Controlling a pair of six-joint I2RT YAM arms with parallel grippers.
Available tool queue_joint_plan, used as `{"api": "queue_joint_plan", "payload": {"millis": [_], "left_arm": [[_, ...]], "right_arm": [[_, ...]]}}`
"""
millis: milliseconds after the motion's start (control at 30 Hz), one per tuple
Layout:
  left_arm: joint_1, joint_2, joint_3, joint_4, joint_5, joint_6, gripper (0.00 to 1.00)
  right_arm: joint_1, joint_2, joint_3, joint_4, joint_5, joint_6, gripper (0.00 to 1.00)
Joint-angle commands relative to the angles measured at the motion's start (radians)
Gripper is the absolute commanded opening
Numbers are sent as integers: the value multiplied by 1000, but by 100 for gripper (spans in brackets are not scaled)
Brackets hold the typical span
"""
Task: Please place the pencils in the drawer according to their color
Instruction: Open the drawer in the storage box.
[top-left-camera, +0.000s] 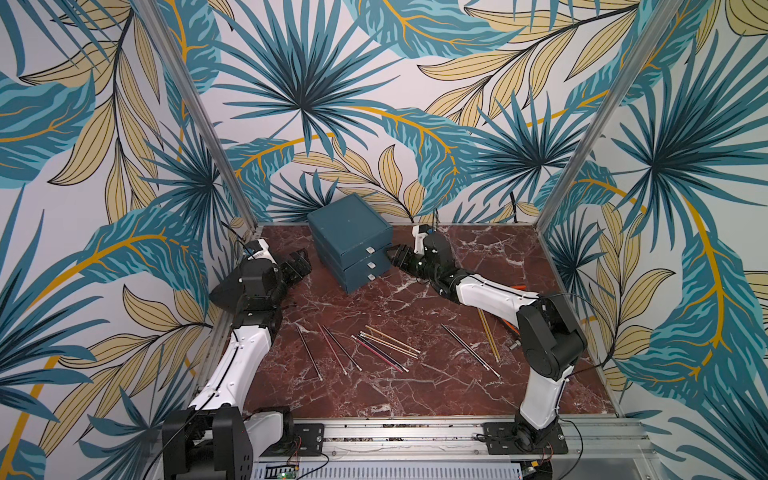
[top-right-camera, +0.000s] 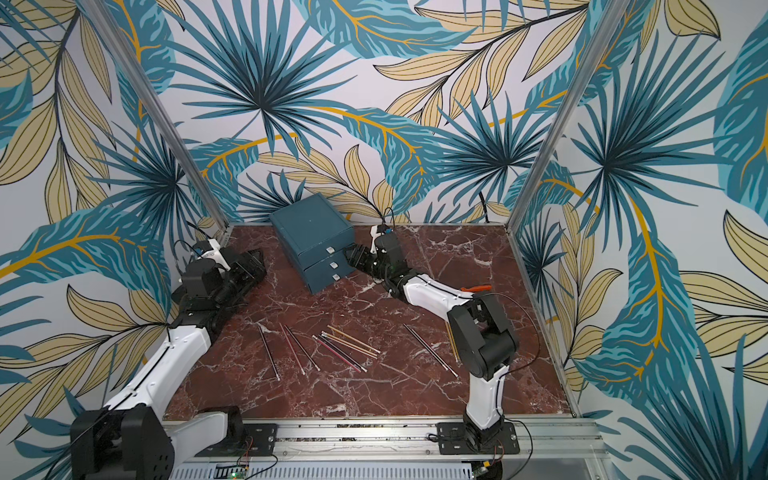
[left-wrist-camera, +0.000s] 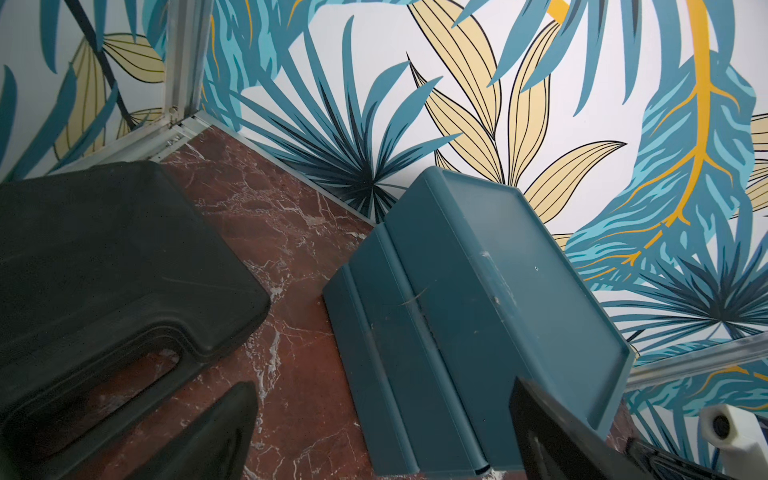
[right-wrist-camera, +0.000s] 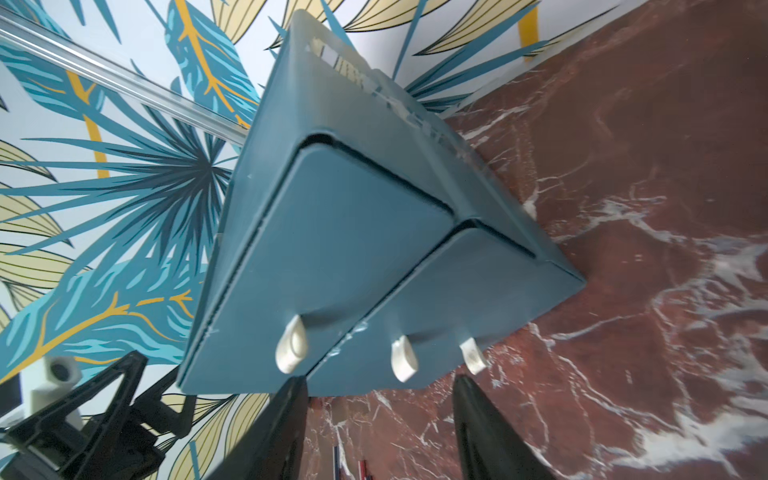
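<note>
In both top views: drawer standing at the far middle of the marble table, turned at an angle, its three fronts looking pushed in, pull tabs facing near and right. Pencils lying loose across the near half, well apart from the drawer: dark ones at left, a crossed yellow, red and black cluster in the middle, more dark and yellow ones at right beside the right arm. Left gripper hovering just left of the drawer, spread wide, holding nothing. Right gripper just right of the tabs, pointing at them. Orange-handled pliers at right, partly hidden behind the right arm.

Left wrist view: drawer's side and top close ahead, flat black case on the table beside it, both fingers far apart, empty.

Right wrist view: three tabs just beyond the fingertips, middle tab in line with the gap; fingers apart, clamping nothing.
</note>
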Motion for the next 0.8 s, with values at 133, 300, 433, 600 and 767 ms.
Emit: {"api": "queue_joint_plan", "payload": {"millis": [133, 300, 433, 600, 767], "left_arm": [[6, 33, 27, 112, 100, -70, 100], [6, 75, 54, 123, 128, -96, 100], [5, 114, 86, 108, 139, -110, 100], [-2, 144, 97, 140, 146, -118, 100], [-28, 179, 141, 112, 124, -92, 100]], "right_arm": [[28, 63, 84, 42, -25, 17, 55], [38, 102, 127, 38, -29, 31, 53], [44, 122, 154, 27, -33, 32, 50], [53, 139, 172, 26, -31, 37, 47], [61, 154, 191, 28, -37, 47, 42]]}}
